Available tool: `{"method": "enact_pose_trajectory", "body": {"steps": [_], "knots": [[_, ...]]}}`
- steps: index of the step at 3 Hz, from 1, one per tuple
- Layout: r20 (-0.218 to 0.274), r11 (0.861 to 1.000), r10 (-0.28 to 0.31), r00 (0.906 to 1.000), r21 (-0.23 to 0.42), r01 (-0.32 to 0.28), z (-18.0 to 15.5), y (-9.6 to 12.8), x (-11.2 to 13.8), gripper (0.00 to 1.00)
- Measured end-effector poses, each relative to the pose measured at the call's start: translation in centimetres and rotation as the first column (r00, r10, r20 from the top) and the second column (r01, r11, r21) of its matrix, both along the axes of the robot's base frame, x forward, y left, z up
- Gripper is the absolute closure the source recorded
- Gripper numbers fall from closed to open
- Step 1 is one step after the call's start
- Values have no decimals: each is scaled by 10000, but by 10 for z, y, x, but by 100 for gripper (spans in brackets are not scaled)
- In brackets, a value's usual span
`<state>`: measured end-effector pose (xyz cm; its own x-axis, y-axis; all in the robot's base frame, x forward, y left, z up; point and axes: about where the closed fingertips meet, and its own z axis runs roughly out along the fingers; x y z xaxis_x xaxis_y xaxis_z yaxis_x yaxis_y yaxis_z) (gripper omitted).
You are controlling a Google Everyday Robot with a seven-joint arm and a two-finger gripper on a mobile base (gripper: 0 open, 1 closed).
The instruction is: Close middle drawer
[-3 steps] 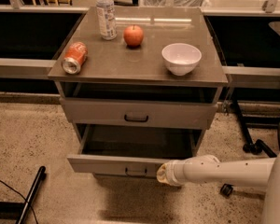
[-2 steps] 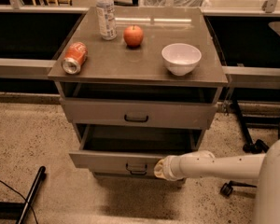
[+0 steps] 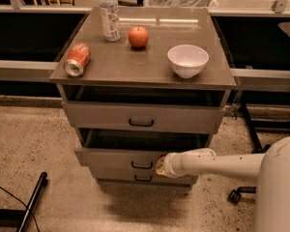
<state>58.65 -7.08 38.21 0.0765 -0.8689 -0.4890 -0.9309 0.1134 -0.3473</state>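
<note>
The middle drawer (image 3: pixel 111 157) is a low grey front with a small dark bail handle (image 3: pixel 141 165). It stands out a little from the cabinet, and a dark gap shows above it. My gripper (image 3: pixel 160 166) is at the end of the white arm reaching in from the right. It sits against the drawer front, just right of the handle.
The upper drawer (image 3: pixel 183 120) also stands slightly out, and the bottom drawer's handle (image 3: pixel 142 178) shows below. On the cabinet top (image 3: pixel 135 64) are a red can (image 3: pixel 77 60), a water bottle (image 3: pixel 109 14), an apple (image 3: pixel 138 36) and a white bowl (image 3: pixel 187 60). A black bar (image 3: pixel 33 199) lies on the floor at the left, and a caster (image 3: pixel 234 195) stands at the right.
The middle drawer has slid back into the cabinet, and far less of its inside shows. My gripper has moved left and inward with the drawer front.
</note>
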Motion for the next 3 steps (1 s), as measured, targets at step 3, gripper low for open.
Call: {"method": "enact_pose_trajectory", "body": {"steps": [3], "knots": [[528, 10000, -60, 9986, -70, 64, -2, -11, 35, 95]]}}
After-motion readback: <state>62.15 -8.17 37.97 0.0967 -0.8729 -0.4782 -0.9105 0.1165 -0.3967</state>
